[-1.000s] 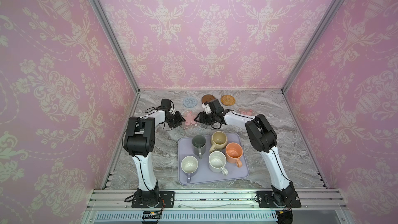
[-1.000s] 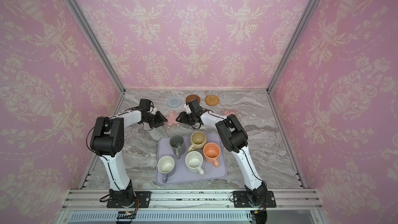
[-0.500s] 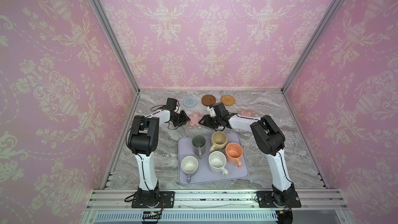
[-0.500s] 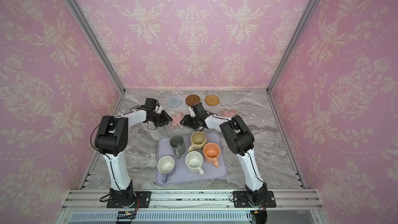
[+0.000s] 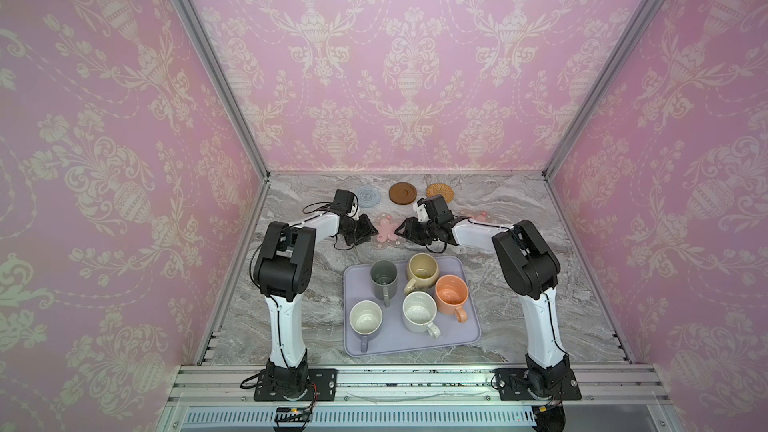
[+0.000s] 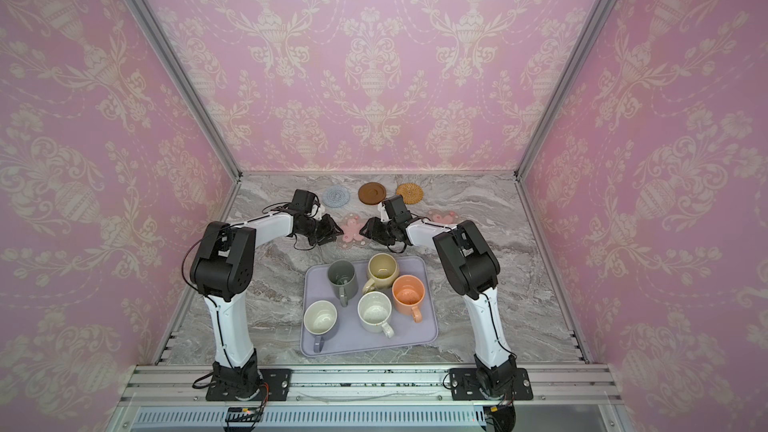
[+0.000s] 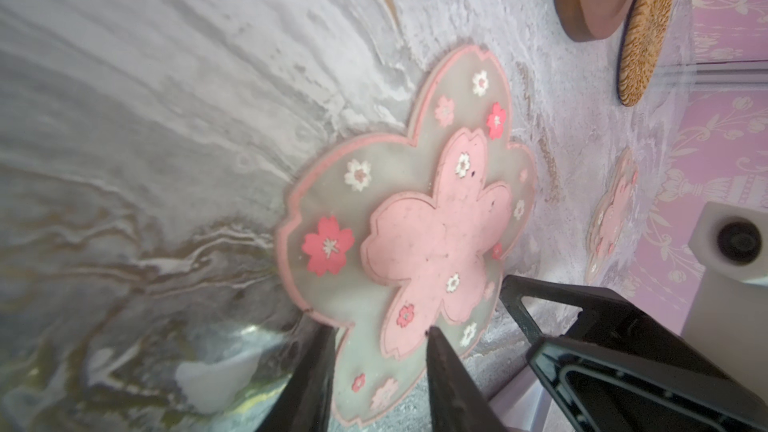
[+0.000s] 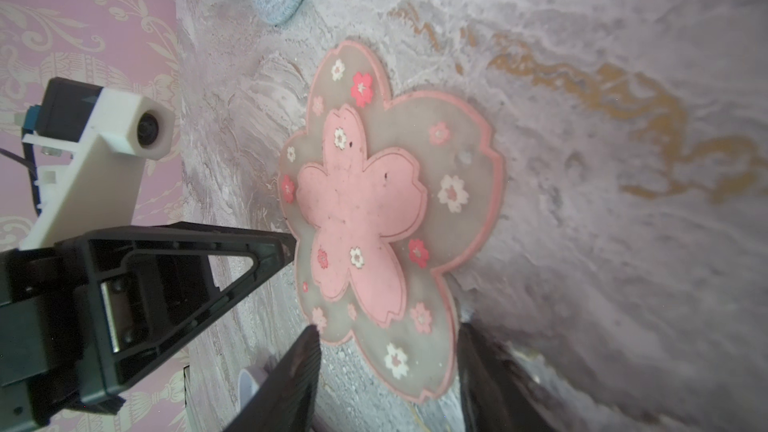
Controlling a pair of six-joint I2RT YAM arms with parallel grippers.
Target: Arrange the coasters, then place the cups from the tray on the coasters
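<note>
Both arms stretch low over the marble surface, left tool and right tool tip to tip, each with jaws apart. A pink flower coaster lies flat between them, a petal in each gap; contact looks likely but is unclear. The cups stand on the tray.

five coasters, five cups, one tray

Grey marble-patterned tabletop with tan veins, pink wallpaper with cream urn-and-garland damask on back and both side walls, aluminium corner posts, aluminium rail along the near edge, slotted vent strip at the very front.
</note>
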